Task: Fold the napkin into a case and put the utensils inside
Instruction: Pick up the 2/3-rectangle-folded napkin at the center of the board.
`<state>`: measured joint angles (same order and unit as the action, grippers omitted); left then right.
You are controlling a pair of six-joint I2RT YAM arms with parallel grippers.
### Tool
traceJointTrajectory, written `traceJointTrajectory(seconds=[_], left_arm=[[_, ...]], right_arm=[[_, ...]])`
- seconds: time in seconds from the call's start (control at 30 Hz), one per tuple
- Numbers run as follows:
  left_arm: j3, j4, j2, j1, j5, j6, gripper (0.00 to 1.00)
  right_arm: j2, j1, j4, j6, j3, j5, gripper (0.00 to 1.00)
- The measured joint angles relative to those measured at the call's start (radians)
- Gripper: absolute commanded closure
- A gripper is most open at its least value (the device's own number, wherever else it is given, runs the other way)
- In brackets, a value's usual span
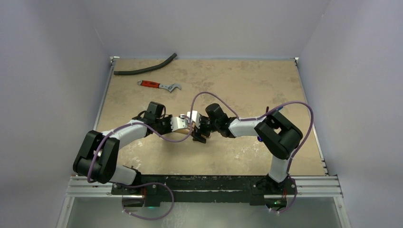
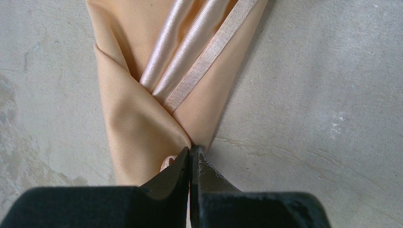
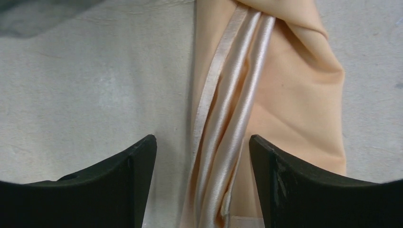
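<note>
The peach-orange napkin lies bunched into a narrow folded shape at the table's middle, between my two grippers. In the left wrist view the napkin shows its shiny satin hem bands on top. My left gripper is shut, pinching the cloth's near fold; it also shows in the top view. My right gripper is open, with its jaws on either side of the hem bands of the napkin; it also shows in the top view. The fork and spoon are not clearly in view.
A red-handled wrench and a curved black hose lie at the back left of the tan table. Grey walls close in the table on three sides. Purple cables loop over both arms.
</note>
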<state>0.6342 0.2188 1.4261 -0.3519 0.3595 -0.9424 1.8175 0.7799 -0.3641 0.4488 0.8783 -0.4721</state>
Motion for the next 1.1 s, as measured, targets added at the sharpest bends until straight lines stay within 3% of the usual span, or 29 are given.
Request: traceJointTrajectory(seconds=[0.27,0.57,0.73,0.83,1.1], left_arm=[[0.0,0.008,-0.003,0.0,0.003,-0.001,1.0],[0.0,0.034,-0.013,0.0,0.004,-0.019,1.0],[0.0,0.041,-0.014,0.0,0.005,-0.029,0.99],[0.006,0.06,-0.015,0.0,0.004,-0.037,0.81],[0.066,0.186,-0.015,-0.002,0.014,-0.033,0.7]], right_arm=[[0.015,0.005,-0.041,-0.012,-0.002,0.025,0.55],[0.023,-0.008,0.002,0.01,0.026,-0.055,0.85],[0.051,-0.037,0.084,0.01,0.088,-0.14,0.89],[0.094,-0.057,0.168,0.009,0.163,-0.196,0.9],[0.157,-0.071,0.34,0.02,0.28,-0.284,0.9]])
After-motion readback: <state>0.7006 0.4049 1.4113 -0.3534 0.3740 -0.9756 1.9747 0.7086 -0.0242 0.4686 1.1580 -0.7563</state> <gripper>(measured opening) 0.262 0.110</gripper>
